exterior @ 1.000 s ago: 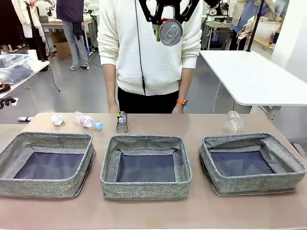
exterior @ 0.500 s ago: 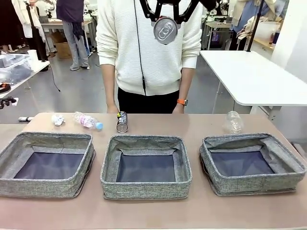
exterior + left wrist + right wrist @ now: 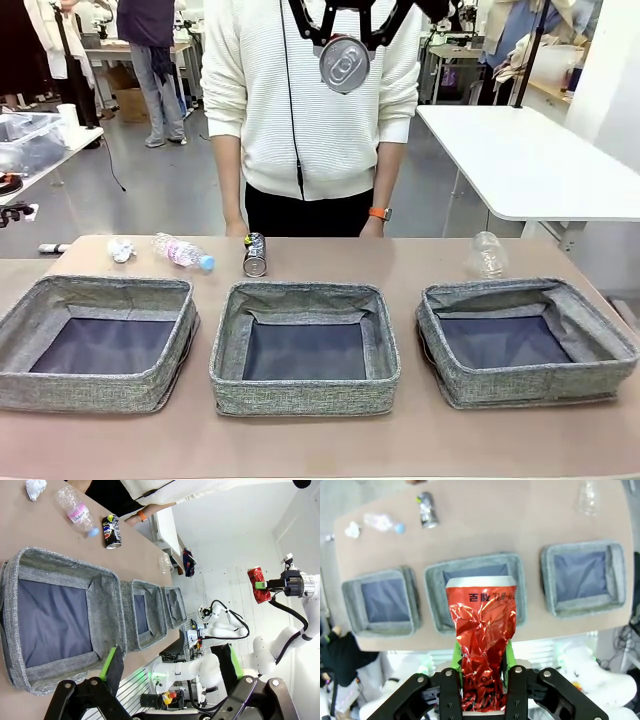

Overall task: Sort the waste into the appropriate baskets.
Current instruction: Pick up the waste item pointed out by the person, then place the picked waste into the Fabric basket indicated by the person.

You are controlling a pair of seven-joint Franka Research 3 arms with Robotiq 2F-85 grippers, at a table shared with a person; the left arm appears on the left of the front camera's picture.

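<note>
High above the table, my right gripper point(image 3: 345, 42) is shut on the dented red drink can point(image 3: 345, 63), in front of the person's chest. In the right wrist view the crushed can point(image 3: 484, 630) hangs over the middle basket point(image 3: 436, 605). Three grey woven baskets stand in a row: left point(image 3: 100, 392), middle point(image 3: 300, 392), right point(image 3: 530, 385). Beyond them lie a dark printed can point(image 3: 254, 254), a blue-capped bottle point(image 3: 182, 251), a paper wad point(image 3: 121, 249) and a clear bottle point(image 3: 486, 254). My left gripper point(image 3: 172, 665) is open and holds nothing, over the near edge by the left basket point(image 3: 107, 605).
A person in a white sweater point(image 3: 310, 110) stands at the far edge with both hands low by the table. A white table point(image 3: 520, 160) stands at the back right. Bare tabletop point(image 3: 320, 440) runs in front of the baskets.
The right gripper with the red can turned slightly, then held still. Nothing on the table moved.
</note>
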